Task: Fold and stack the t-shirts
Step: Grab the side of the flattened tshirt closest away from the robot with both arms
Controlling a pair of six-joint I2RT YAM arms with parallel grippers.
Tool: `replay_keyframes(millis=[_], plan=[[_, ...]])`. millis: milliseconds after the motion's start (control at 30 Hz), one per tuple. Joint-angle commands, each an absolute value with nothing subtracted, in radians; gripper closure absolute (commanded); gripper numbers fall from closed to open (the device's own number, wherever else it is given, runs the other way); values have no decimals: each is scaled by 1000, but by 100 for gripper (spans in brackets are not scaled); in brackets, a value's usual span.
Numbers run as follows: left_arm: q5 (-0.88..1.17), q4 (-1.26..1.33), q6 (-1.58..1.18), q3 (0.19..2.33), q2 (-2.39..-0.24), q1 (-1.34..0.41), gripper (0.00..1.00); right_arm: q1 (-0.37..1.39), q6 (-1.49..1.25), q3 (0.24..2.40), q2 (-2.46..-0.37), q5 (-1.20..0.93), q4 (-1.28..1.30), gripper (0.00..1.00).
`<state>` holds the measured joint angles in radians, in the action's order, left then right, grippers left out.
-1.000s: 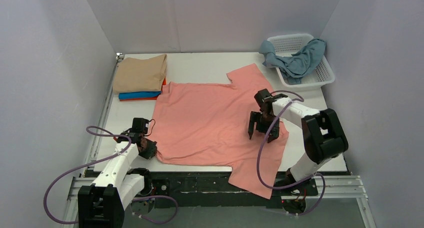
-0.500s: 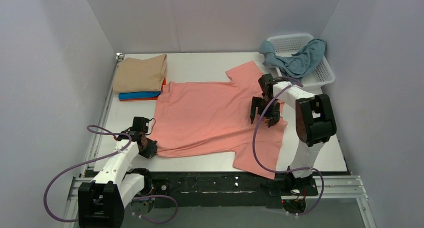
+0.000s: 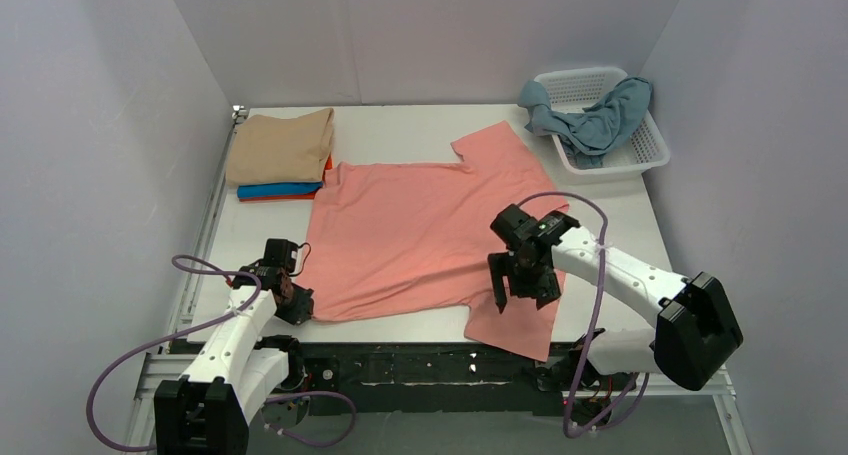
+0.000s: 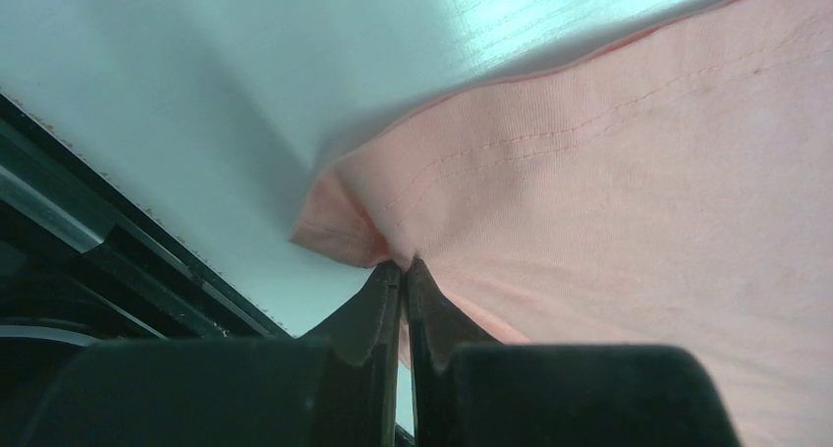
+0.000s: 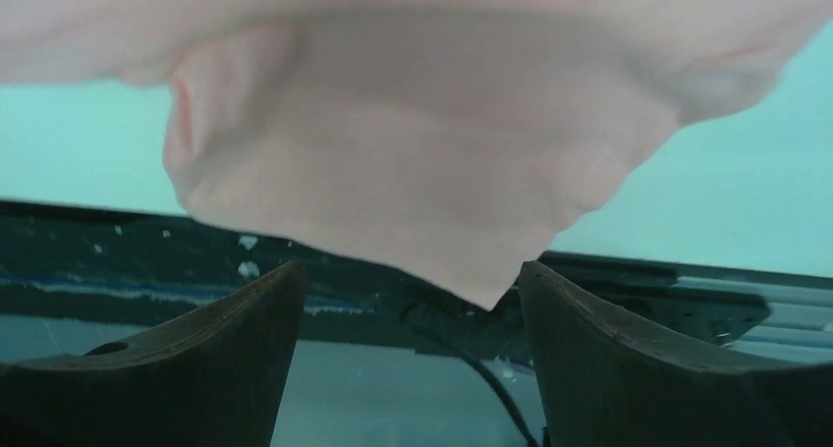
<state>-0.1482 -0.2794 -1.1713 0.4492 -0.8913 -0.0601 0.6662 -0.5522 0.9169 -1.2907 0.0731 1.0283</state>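
The salmon pink cloth t-shirt (image 3: 410, 235) lay spread on the white table (image 3: 420, 125), one sleeve overhanging its near edge; left fingers (image 4: 378, 319) pinched its near-left corner (tightly), right fingers (image 5: 589, 349) gaped wide above the sleeve.

Spread t-shirt (image 3: 420, 235) central on table (image 3: 420, 125), folded stack (image 3: 282, 147) far left, crumpled shirt (image 3: 600, 125) in basket (image 3: 578, 76) far right.

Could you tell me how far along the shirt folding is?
Done: three folded shirts stacked far left. In hand: the salmon shirt lies spread, left pincer shut on its corner, right pincer open above its sleeve. Left: folding it, then the grey-blue shirt in the basket.
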Motion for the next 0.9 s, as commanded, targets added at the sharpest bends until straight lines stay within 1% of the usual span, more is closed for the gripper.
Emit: replay_keyframes(millis=[0,133,233,367,467,567,600,633,667,700,733,833,867], plan=[[-178,-441,-1159,434,-891,-57,100,788,-746,826,-1253,-64,1057,16],[-170,-438,-1154,431,-886,-57,100,804,-830,723,-1222,-84,1013,22],[-162,-434,-1154,427,-891,-57,100,804,-845,687,-1267,-86,940,26],[-160,-435,-1154,425,-887,-57,100,802,-861,675,-1356,-69,813,29],[-163,-441,-1151,429,-880,-57,100,801,-890,695,-1427,-56,806,35],[-169,-448,-1150,430,-874,-57,100,800,-918,699,-1452,-51,792,43],[-170,-450,-1152,429,-872,-57,100,799,-923,690,-1456,-61,774,48],[-170,-451,-1152,427,-870,-57,100,799,-927,678,-1460,-73,757,59],[-170,-452,-1153,425,-865,-57,100,798,-929,667,-1463,-84,744,65],[-169,-454,-1154,426,-863,-58,100,798,-930,661,-1461,-89,746,68],[-170,-465,-1151,428,-859,-57,100,798,-927,657,-1455,-94,753,75],[-183,-515,-1149,442,-829,-57,100,798,-929,653,-1402,-105,791,98],[-188,-540,-1148,449,-816,-57,100,799,-925,660,-1378,-103,823,99]])
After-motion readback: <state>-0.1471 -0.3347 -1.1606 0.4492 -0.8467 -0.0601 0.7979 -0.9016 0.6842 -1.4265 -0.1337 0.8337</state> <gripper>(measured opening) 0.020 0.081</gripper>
